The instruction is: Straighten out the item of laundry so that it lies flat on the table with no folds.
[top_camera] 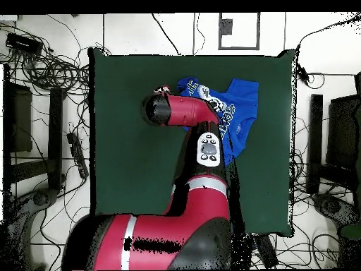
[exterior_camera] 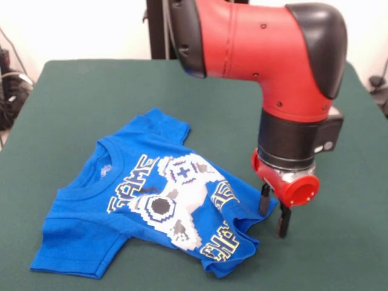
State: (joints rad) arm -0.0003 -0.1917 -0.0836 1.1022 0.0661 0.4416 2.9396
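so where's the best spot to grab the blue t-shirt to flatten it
Probably the bunched hem edge of the blue T-shirt, right beside the end effector. Come straight down from above and pinch the raised fold: it stands proud of the table, while the sleeves lie flat.

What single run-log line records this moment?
arm: low at shirt's hem | gripper: open, one finger touching hem | T-shirt: print up, hem bunched, not flat | table: green

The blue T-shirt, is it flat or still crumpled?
Crumpled: the T-shirt has folds bunched at its hem near the gripper.
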